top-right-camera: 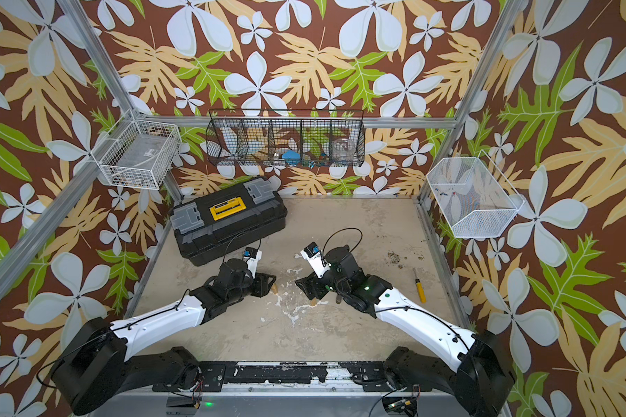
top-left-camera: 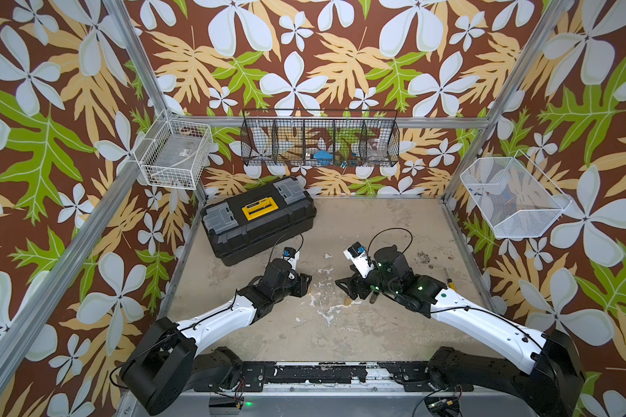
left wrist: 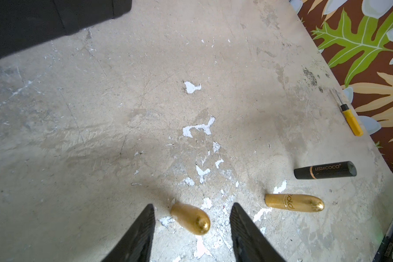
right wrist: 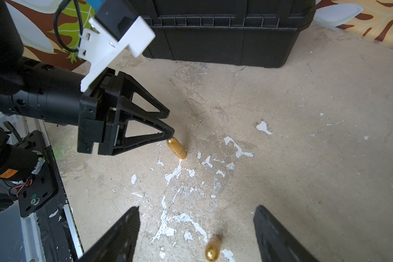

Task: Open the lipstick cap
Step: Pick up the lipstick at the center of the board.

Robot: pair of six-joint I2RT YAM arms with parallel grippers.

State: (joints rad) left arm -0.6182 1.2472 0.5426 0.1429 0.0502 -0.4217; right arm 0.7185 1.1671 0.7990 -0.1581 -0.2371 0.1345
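Observation:
Two gold bullet-shaped lipstick pieces lie on the table. The short gold piece (left wrist: 191,219) (right wrist: 176,148) (top-left-camera: 308,290) lies below the jaws of my left gripper (left wrist: 192,205) (right wrist: 170,123), which is open. A longer gold lipstick (left wrist: 294,203) with a ring band lies under my right gripper (right wrist: 197,206) (top-left-camera: 343,288). That gripper is open too, the tube (right wrist: 212,249) lying well below its jaws. I cannot tell whether the short piece is a cap alone.
A black lipstick (left wrist: 325,170) lies beside the longer gold one. A yellow screwdriver (top-right-camera: 420,289) rests near the right wall. A black toolbox (top-left-camera: 257,218) stands at the back left. Wire baskets (top-left-camera: 318,139) hang on the walls.

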